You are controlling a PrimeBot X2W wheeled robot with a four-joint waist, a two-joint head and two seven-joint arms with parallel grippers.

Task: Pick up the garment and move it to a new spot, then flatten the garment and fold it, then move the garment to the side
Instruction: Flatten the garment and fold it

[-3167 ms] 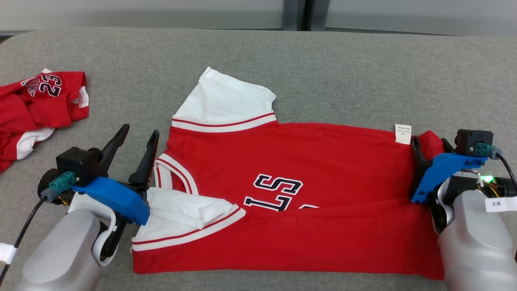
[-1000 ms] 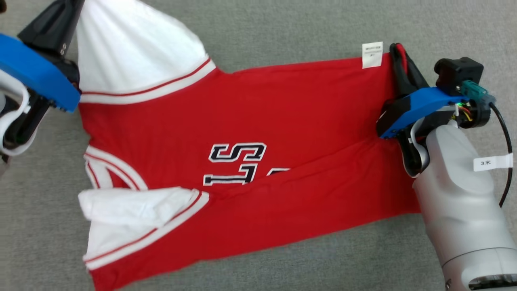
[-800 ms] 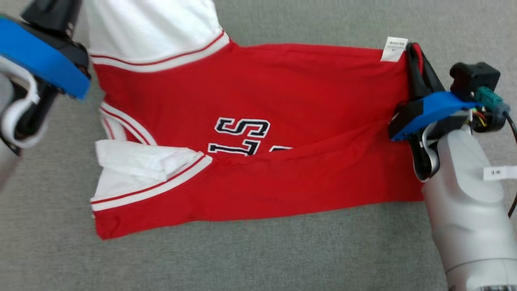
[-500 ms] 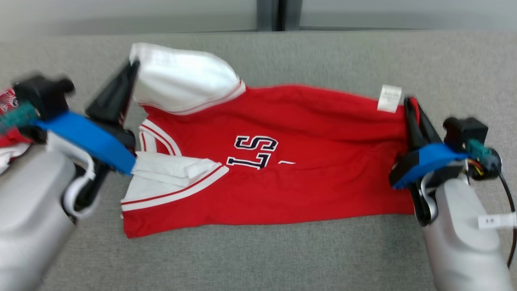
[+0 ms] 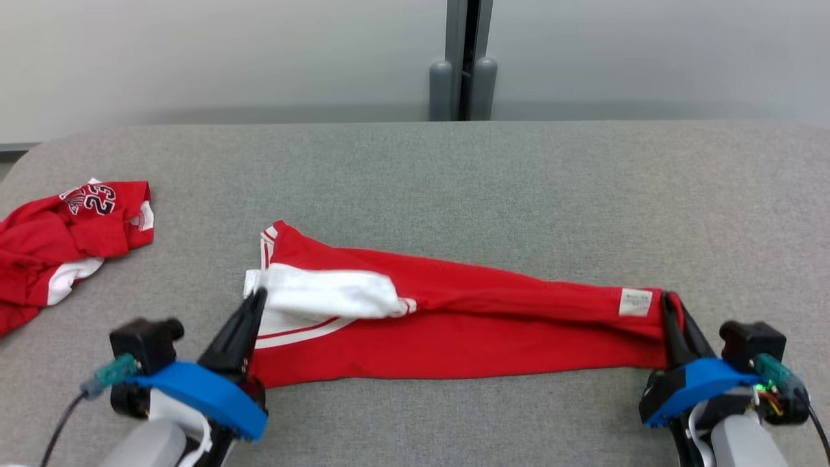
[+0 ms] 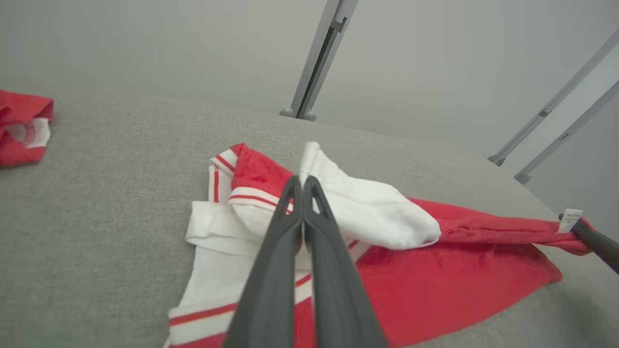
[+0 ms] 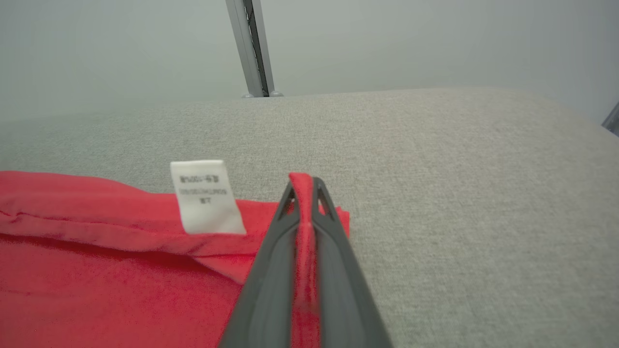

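Head view: garment [image 5: 454, 324] lay folded lengthwise into a long band on the table [image 5: 519, 194], stretched between left gripper [image 5: 254, 303] and right gripper [image 5: 668, 306]; another red shirt [image 5: 58, 240] sat far left. Left wrist view: left gripper [image 6: 302, 186] was pressed together, apparently pinching the white sleeve [image 6: 372, 212]. Right wrist view: right gripper [image 7: 302, 193] pinched the red hem beside the label [image 7: 205, 198]. First fold looked done. Release, further folds and the side move were likely left.

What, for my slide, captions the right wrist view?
Right gripper pinching a corner of the red jersey, beside its white label.
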